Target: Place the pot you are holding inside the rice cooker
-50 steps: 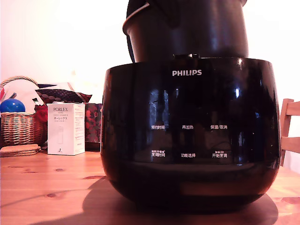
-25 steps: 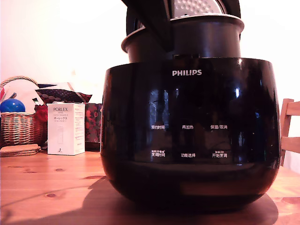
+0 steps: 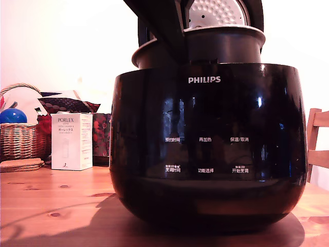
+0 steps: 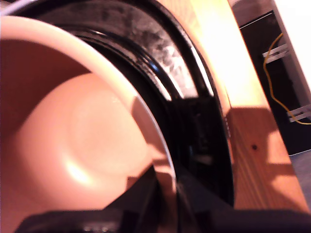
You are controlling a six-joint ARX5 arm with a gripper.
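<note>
The glossy black Philips rice cooker (image 3: 208,144) fills the exterior view, its lid up behind with the dimpled silver plate (image 3: 213,13) showing. The dark pot (image 3: 221,46) sits partly down in the cooker's opening, flared rim still above the body and slightly tilted. My gripper (image 3: 175,51) comes down from above, shut on the pot's rim toward the exterior view's left. In the wrist view my gripper (image 4: 167,199) straddles the rim, one finger (image 4: 141,199) inside the pot (image 4: 82,141), the other outside. The cooker's black rim (image 4: 194,97) curves around it.
On the wooden table (image 3: 51,206) at the exterior view's left stand a white PORLEX box (image 3: 72,141), a wicker basket (image 3: 20,139) with a blue ball (image 3: 13,116), and stacked coasters (image 3: 20,164). A wooden chair (image 3: 318,144) is at the right. The table edge (image 4: 252,145) runs beside the cooker.
The pot has sunk into the cooker: its rim dropped from the frame's top to just above the body, uncovering the lid's silver plate. My gripper went down with it.
</note>
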